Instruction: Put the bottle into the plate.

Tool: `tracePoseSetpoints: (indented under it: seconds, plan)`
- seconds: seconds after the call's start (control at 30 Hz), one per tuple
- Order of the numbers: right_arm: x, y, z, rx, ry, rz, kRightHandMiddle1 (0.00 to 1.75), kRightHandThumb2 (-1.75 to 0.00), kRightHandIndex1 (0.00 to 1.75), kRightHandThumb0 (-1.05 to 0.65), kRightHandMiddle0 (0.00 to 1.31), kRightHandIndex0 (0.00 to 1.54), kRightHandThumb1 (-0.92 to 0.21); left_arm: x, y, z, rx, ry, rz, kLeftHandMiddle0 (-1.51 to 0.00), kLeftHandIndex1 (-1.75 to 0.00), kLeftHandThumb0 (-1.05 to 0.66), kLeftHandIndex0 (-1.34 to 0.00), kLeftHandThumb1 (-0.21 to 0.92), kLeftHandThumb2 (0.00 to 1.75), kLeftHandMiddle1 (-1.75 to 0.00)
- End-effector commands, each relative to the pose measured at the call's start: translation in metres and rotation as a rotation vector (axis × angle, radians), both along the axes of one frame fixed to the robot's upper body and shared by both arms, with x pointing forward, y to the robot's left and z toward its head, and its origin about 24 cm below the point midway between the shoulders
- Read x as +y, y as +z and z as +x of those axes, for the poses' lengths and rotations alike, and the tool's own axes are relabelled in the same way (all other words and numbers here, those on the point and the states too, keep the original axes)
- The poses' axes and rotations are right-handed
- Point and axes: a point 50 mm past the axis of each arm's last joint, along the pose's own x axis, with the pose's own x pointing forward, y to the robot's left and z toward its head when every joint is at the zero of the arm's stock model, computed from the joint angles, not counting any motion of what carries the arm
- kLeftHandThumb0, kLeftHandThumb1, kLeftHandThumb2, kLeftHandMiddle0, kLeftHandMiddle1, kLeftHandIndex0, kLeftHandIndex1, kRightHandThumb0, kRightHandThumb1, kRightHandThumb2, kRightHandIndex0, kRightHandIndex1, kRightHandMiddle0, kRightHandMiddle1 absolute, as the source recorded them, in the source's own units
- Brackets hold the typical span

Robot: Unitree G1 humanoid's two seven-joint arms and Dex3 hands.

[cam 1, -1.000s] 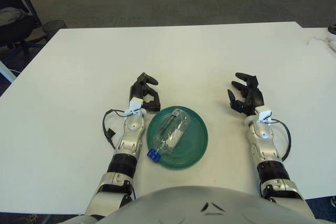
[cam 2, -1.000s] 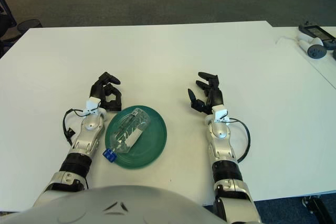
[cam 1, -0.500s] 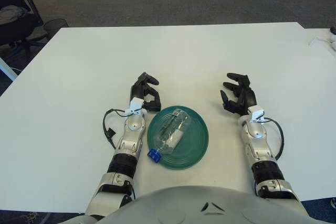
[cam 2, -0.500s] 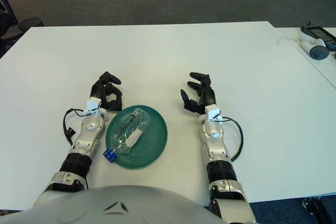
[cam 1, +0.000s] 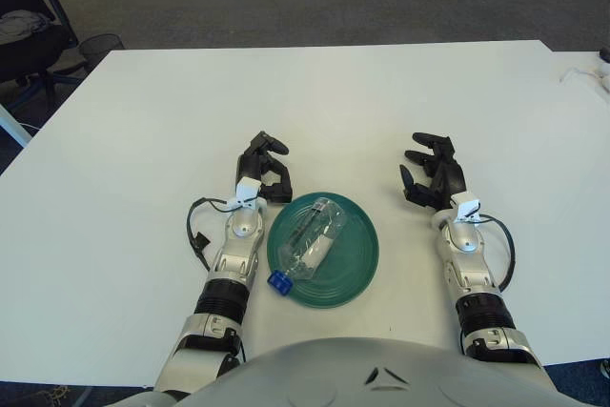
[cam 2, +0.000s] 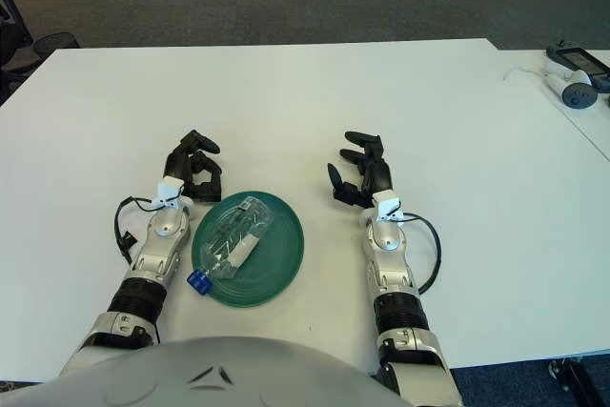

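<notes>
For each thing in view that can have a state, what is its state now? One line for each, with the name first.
bottle: lying on its side in the plate, blue cap on and past the rim.
plate: flat on the table, holding the bottle.
left hand: left of the plate, fingers curled, holding nothing.
right hand: right of the plate, fingers spread, holding nothing.

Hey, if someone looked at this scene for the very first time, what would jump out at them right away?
First the green plate near the front edge of the white table, with a clear bottle lying on its side in it, its blue cap poking over the rim. Next the two black hands flanking it: the left hand curled just beside the plate, the right hand open and farther off.
</notes>
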Motion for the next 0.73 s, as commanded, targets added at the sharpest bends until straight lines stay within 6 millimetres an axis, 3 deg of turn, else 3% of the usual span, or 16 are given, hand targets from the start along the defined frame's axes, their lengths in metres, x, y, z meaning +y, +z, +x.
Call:
tracePoseSetpoints:
  seconds: [0.0, 0.23, 0.63, 0.7]
  plan:
    - [0.000, -0.015, -0.010, 0.085, 0.000, 0.026, 1.22, -1.05, 1.13, -0.27, 0.00, 0.12, -0.37, 0.005, -0.011, -0.005, 0.050, 0.013, 0.014, -0.92, -1.75, 0.00, -0.71, -0.09, 1.75, -1.67]
    - [0.004, -0.016, -0.010, 0.071, 0.028, 0.055, 1.28, -1.09, 1.18, -0.24, 0.00, 0.13, -0.35, 0.005, -0.010, -0.006, 0.048, 0.021, 0.009, -0.92, -1.75, 0.00, -0.71, -0.09, 1.75, -1.67]
    - [0.015, -0.017, -0.013, 0.047, 0.064, 0.104, 1.43, -1.06, 1.28, -0.27, 0.03, 0.24, -0.44, 0.005, -0.011, -0.005, 0.054, 0.026, 0.010, -0.92, -1.75, 0.00, -0.71, -0.09, 1.75, -1.66]
    - [0.017, -0.017, -0.014, 0.035, 0.067, 0.104, 1.48, -0.83, 1.44, 0.03, 0.05, 0.31, -0.61, 0.005, -0.011, -0.005, 0.055, 0.027, 0.011, -0.92, -1.75, 0.00, -0.71, -0.09, 1.75, -1.67]
